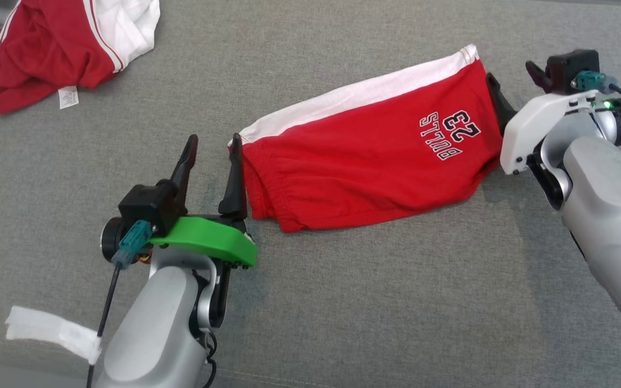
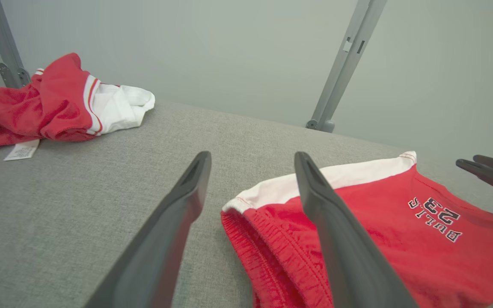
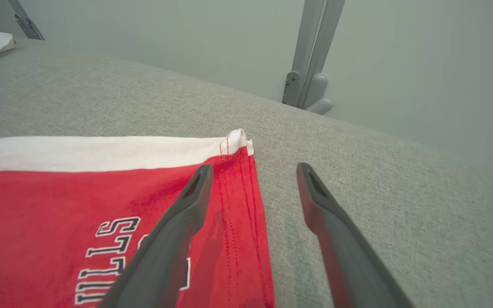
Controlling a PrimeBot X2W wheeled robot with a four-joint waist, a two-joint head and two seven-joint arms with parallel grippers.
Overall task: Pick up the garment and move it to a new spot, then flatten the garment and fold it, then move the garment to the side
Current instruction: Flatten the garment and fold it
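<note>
Flat on the grey pad (image 1: 343, 302), the shorts (image 1: 364, 161) lie with an open claw at each end.

Seen from the head, the pad spans the view, and the red shorts with a white side stripe lie a little toward 1 o'clock of its middle, waistband toward 9 o'clock, leg hem toward 3 o'clock. A second red-and-white garment (image 1: 46, 48) is bunched at 11 o'clock, well apart. The left gripper (image 1: 213, 141) sits at 8 o'clock, fingers spread and holding nothing, its inner finger right at the waistband edge. The right gripper (image 1: 510, 73) sits at 2 o'clock, fingers likewise spread and empty, one over the hem, the other over bare pad. The "BULLS 23" print (image 1: 450, 134) reads sideways near the hem. A white label (image 1: 68, 97) pokes from the bunched garment.
</note>
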